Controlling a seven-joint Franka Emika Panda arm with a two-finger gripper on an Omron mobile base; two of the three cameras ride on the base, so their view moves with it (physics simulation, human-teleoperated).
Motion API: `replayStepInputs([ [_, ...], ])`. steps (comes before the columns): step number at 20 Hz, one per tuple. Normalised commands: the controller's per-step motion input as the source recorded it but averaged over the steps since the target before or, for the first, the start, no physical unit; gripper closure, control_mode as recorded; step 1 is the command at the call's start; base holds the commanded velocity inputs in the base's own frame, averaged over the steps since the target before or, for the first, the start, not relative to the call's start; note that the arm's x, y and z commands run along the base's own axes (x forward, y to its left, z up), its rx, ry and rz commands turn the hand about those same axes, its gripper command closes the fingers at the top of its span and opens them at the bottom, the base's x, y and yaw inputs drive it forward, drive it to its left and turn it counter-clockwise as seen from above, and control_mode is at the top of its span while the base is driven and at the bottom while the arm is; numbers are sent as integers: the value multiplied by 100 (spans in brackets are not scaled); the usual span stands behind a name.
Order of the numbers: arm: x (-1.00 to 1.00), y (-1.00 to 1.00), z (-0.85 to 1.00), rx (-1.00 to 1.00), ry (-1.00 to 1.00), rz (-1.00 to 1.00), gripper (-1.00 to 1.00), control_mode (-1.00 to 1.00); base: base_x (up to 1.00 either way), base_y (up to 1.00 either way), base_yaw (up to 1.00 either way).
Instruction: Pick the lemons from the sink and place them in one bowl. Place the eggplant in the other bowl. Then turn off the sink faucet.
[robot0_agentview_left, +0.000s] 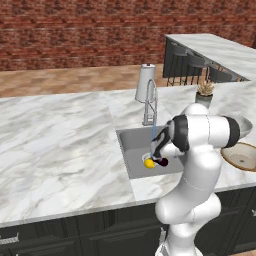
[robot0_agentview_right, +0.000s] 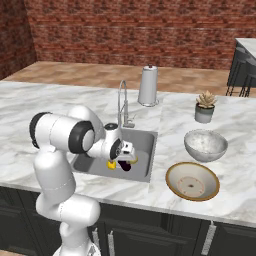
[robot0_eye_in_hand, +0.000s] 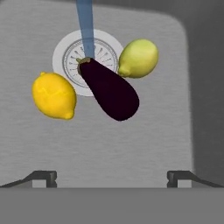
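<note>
In the hand view, a bright yellow lemon (robot0_eye_in_hand: 54, 95), a greenish lemon (robot0_eye_in_hand: 138, 57) and the dark purple eggplant (robot0_eye_in_hand: 109, 89) lie on the floor of the sink (robot0_eye_in_hand: 166, 131), around its drain ring. The eggplant lies between the two lemons, its stem end under a blue stream of water (robot0_eye_in_hand: 85, 26). My gripper (robot0_eye_in_hand: 111, 177) hangs open above them, nothing between its fingers. From the base, the gripper (robot0_agentview_right: 127, 152) is low over the sink (robot0_agentview_right: 145, 140), just beside the faucet (robot0_agentview_right: 122, 102). On the counter to the right stand the speckled grey bowl (robot0_agentview_right: 205, 145) and the shallow tan bowl (robot0_agentview_right: 192, 181).
A pale tapered cylinder (robot0_agentview_right: 148, 85) stands behind the sink, and a small potted plant (robot0_agentview_right: 205, 106) behind the bowls. Wide marble counter (robot0_agentview_left: 55, 140) stretches to the left. Dark stools (robot0_agentview_left: 192, 67) stand by a second counter at the far right.
</note>
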Motion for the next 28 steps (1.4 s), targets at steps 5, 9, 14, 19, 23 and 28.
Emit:
replayStepInputs([
  [5, 31, 0, -20, 0, 0, 0, -100, -100, 0, 0, 0],
  [9, 29, -3, -1, 0, 0, 0, -100, -100, 0, 0, 0],
  [14, 25, 0, -1, 0, 0, 0, -100, -100, 0, 0, 0],
  [19, 27, 0, -23, 0, 0, 0, -100, -100, 0, 0, 0],
  [23, 14, -3, -31, 0, -1, 0, -100, -100, 0, 0, 0],
  [28, 0, -6, -27, 0, 0, 0, -100, -100, 0, 0, 0],
])
